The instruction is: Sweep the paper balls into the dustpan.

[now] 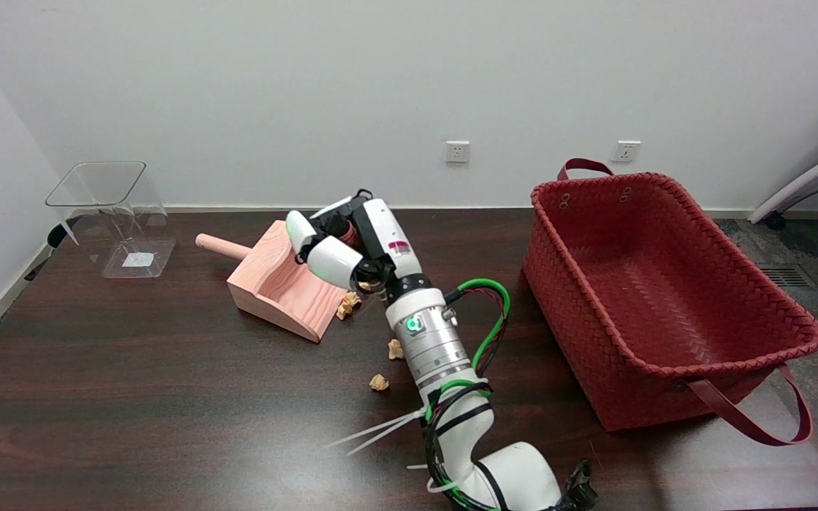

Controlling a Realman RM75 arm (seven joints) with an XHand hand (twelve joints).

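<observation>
Dark wooden table (132, 397). Pink wooden dustpan (277, 284) is laid at centre, handle pointed to the upper left. Right hand (348, 245) is positioned at the dustpan's right edge, fingers curled around a reddish-brown object, only partly visible. Paper balls: one cluster (348, 304) touching the dustpan's mouth, two more (395, 348) (378, 382) lying apart beside the forearm. Red woven basket (664, 298) is placed at right; clear container (114, 216) at far left.

An office-like room: plain white wall (309, 85) with 2 power sockets (457, 151), dark wooden counter (132, 397), grey carpet (806, 255), and an office chair's base (806, 186).
</observation>
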